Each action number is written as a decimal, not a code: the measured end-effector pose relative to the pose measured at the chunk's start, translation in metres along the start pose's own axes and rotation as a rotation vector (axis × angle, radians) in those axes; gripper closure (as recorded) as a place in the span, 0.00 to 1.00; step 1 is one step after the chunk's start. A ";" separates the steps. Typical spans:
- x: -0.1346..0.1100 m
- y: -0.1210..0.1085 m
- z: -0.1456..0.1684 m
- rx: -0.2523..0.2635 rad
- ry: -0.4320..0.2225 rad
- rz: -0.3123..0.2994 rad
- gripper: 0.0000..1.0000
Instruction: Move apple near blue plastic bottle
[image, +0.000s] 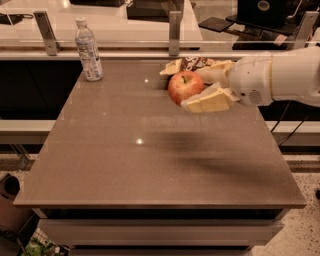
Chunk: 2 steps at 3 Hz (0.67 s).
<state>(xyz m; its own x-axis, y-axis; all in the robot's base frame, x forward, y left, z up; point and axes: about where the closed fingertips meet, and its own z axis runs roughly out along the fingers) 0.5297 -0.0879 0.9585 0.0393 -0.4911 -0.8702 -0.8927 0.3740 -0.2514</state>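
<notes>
Brown and glossy, a table (150, 165) fills most of the camera view, with a railing and a pale counter behind it. A white robot arm (290, 75) reaches in from the right. Its gripper (194, 90) hangs above the table's far right part, cream fingers (207, 101) clamped on the apple (185, 86), one above and one below. The red-orange apple is held clear of the surface, its stem dimple facing up. Just behind it lies a brown and yellow snack bag (192, 62).

At the far left corner the blue plastic bottle (89, 50) stands upright, well apart from the apple.

The step in hand looks like the carry across. Done well, it would keep the apple high enough to clear the table, travel left toward the bottle, then lower short of it so the fingers do not knock the slim bottle over.

As for containers, the bottle is capped; how full it is cannot be told. The bag's contents are hidden.
</notes>
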 end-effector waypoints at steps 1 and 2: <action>-0.015 -0.016 0.033 -0.018 -0.002 -0.006 1.00; -0.042 -0.040 0.110 -0.007 0.030 -0.021 1.00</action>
<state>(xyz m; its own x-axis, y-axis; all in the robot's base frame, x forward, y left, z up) 0.6129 0.0046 0.9583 0.0447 -0.5224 -0.8515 -0.8948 0.3580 -0.2667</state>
